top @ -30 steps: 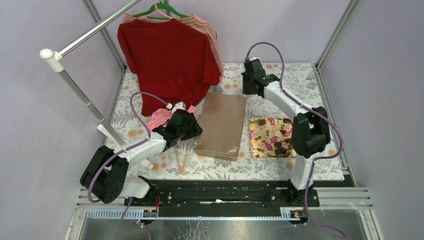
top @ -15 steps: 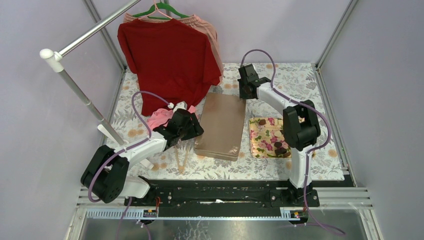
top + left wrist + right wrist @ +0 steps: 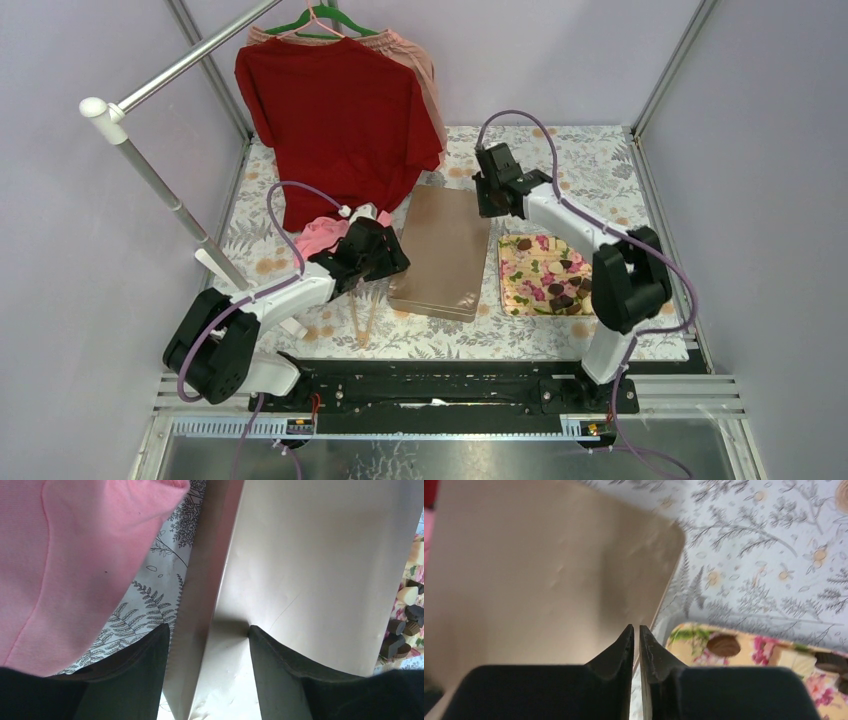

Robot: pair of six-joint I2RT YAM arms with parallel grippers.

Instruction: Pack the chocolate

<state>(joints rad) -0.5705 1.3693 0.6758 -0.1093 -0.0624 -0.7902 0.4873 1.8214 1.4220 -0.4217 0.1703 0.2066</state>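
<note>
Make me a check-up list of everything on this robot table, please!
Surface: fern-print table cover, lying flat.
Job's things: chocolates loose on the flowered tray; tan box beside it, closed.
Clutter: red shirt hanging at the back; pink cloth left of the box.
Grippers: left gripper open, fingers straddling the box's left edge; right gripper shut, empty, over the box's far corner.
Cables: purple cables loop above both arms.
Surroundings: lilac walls, clothes rail.
</note>
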